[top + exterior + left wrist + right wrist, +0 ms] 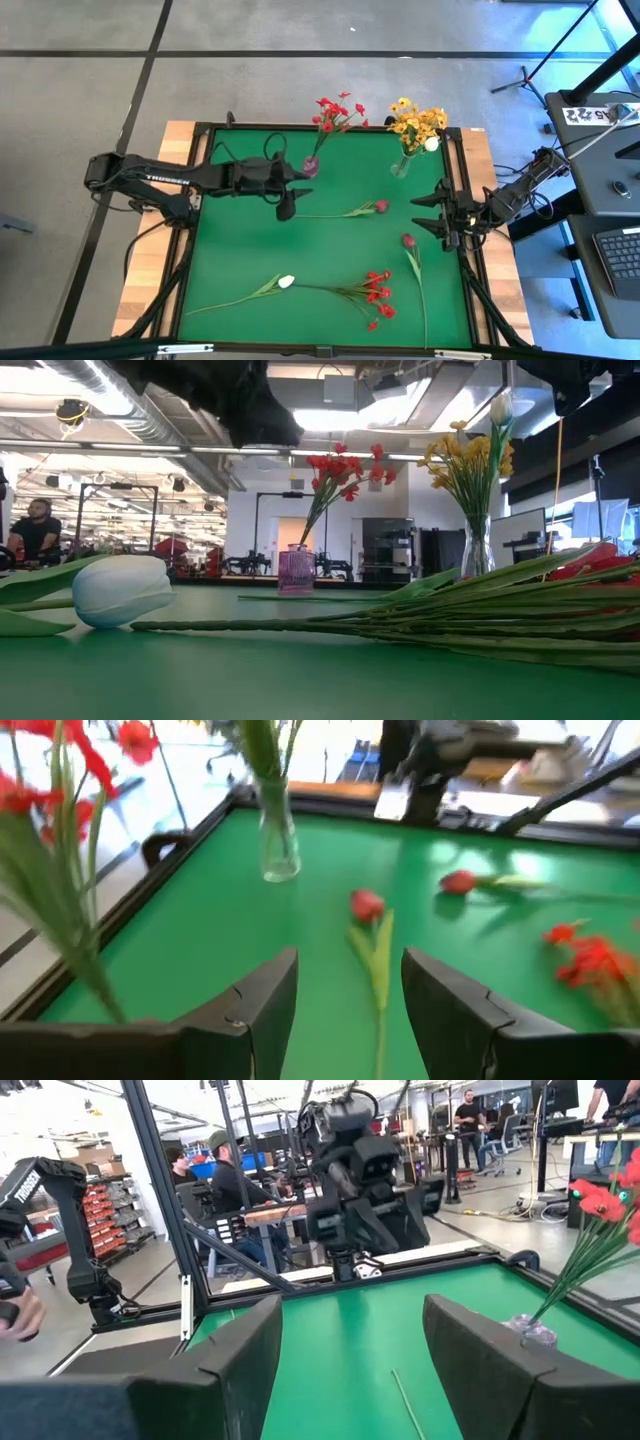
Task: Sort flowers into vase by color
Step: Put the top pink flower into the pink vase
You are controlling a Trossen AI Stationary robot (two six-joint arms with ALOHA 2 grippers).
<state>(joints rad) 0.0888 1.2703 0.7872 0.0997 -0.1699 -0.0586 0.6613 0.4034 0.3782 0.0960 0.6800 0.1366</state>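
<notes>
Green felt covered the table [240,250], and the sorting looked about half done. At its far edge a small purple glass vase [311,166] already held a red blossom spray [335,113], and a clear glass vase [401,166] held yellow-orange sprays [418,122] with one white tulip [431,144]. Loose on the felt lay two dark pink-red tulips [380,206], a white tulip [286,282] and another red spray [376,293]. Beside the purple vase the left gripper [287,205] hung wide and empty; the right gripper [428,213] waited open at the right edge.

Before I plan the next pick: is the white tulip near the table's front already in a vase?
No. The white tulip lies flat on the green table.
</notes>
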